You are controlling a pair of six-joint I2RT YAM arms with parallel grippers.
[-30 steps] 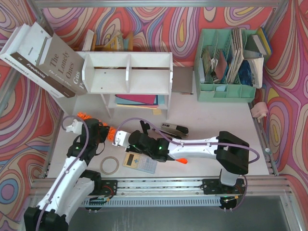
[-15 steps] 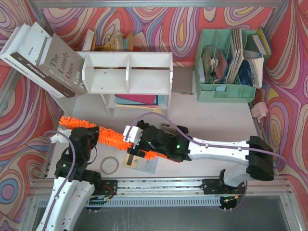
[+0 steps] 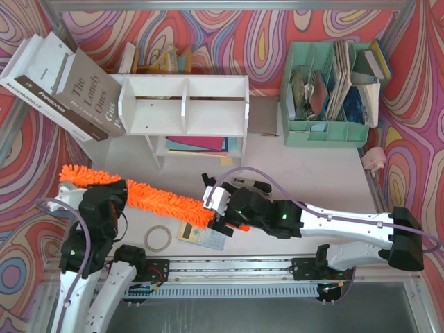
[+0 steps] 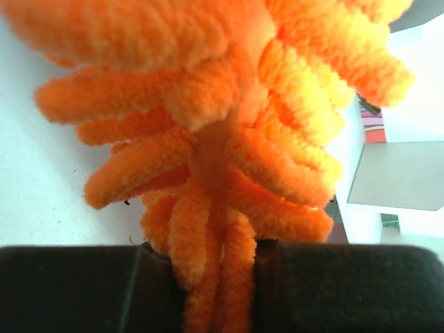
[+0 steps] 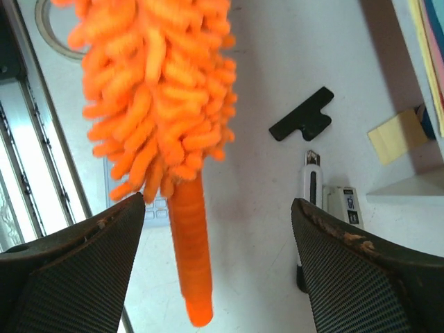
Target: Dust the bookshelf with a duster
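The orange fluffy duster (image 3: 163,202) lies slanted over the near left of the table, its thin handle (image 5: 191,257) pointing right. My left gripper (image 3: 109,199) is shut on the fluff near the duster's left end; in the left wrist view orange strands (image 4: 208,173) are pinched between the dark fingers (image 4: 83,284). My right gripper (image 3: 220,208) stands open around the handle, and its pads (image 5: 90,250) do not touch it. The white bookshelf (image 3: 208,84) stands at the back, apart from the duster.
A stapler (image 3: 253,186) shows behind the right arm. A calculator (image 3: 201,236) and a tape roll (image 3: 157,238) lie near the front edge. The mint organizer (image 3: 326,132) stands back right, big books (image 3: 62,87) lean back left. A black clip (image 5: 302,123) and white cutter (image 5: 312,184) lie nearby.
The left arm has drawn the duster out to the left, so most of it now shows. The right gripper has opened and pulled back right, to the handle end.
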